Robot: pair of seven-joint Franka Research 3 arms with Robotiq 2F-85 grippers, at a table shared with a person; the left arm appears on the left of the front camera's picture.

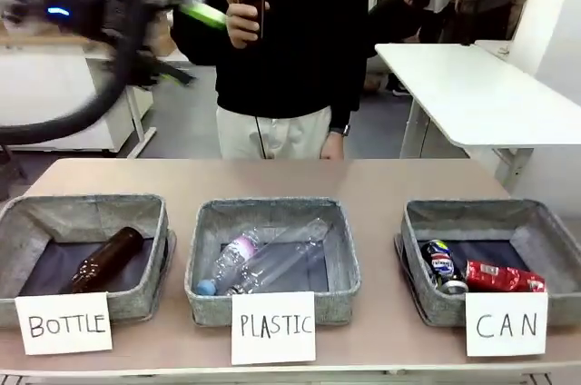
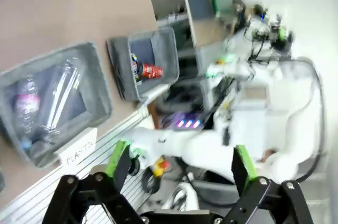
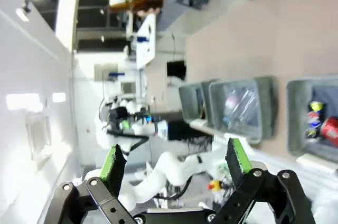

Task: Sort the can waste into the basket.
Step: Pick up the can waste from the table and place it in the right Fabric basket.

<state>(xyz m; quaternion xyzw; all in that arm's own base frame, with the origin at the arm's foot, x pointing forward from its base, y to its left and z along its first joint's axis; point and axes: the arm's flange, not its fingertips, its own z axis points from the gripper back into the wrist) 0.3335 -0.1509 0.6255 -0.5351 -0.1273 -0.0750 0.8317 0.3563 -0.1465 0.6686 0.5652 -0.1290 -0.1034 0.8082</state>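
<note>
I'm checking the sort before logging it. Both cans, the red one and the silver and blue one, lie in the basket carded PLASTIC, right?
Not quite. In the front view the red can and the silver and blue can lie in the basket carded CAN, not PLASTIC.

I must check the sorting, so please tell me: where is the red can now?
In the front view the red can lies inside the basket with the CAN card, at the table's right end, just right of the silver and blue can.

White card (image 1: 64,322) reading "BOTTLE", card (image 1: 272,327) reading "PLASTIC", card (image 1: 506,323) reading "CAN"
</note>
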